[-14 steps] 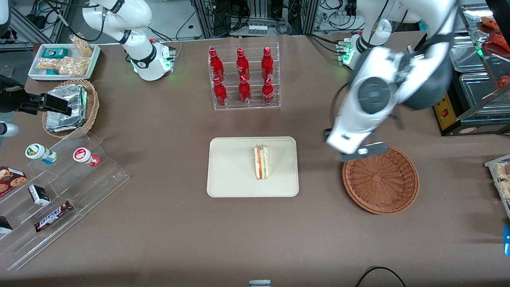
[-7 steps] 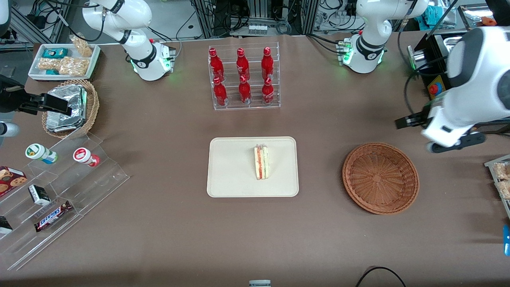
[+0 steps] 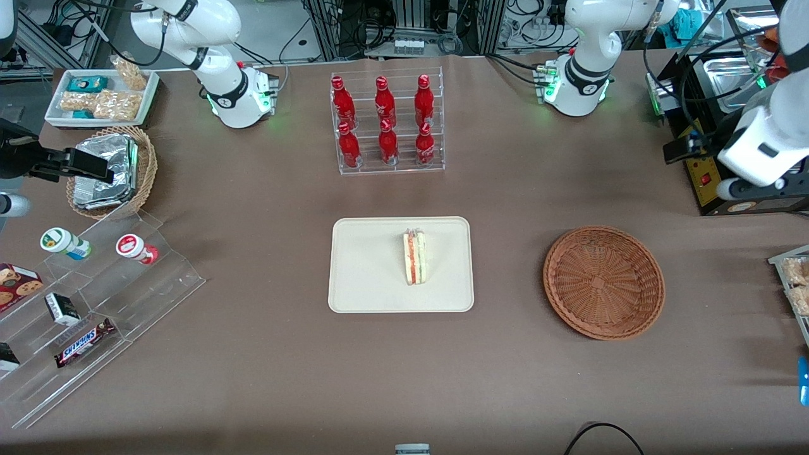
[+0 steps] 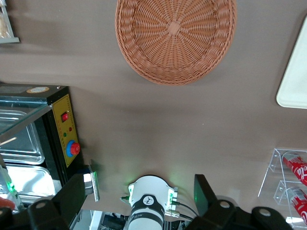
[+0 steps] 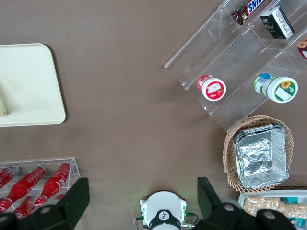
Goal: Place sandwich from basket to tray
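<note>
The sandwich point(image 3: 414, 258), a white bread wedge with red and green filling, lies on the cream tray point(image 3: 366, 265) at the middle of the table. The reddish-brown wicker basket point(image 3: 603, 282) sits beside the tray toward the working arm's end and holds nothing. My left gripper point(image 3: 714, 170) is open and empty, high above the table edge at the working arm's end, farther from the front camera than the basket. The left wrist view shows the gripper point(image 4: 139, 194) with its fingers wide apart, the empty basket point(image 4: 175, 38) and a corner of the tray point(image 4: 295, 86).
A clear rack of red bottles point(image 3: 387, 123) stands farther from the front camera than the tray. A black box with a red button point(image 3: 705, 177) is by my gripper. Acrylic steps with snacks point(image 3: 95, 284) and a tan basket with foil point(image 3: 114, 170) lie toward the parked arm's end.
My left gripper has moved from the basket's rim sideways to the working arm's end of the table and away from the front camera. The sandwich has stayed on the tray.
</note>
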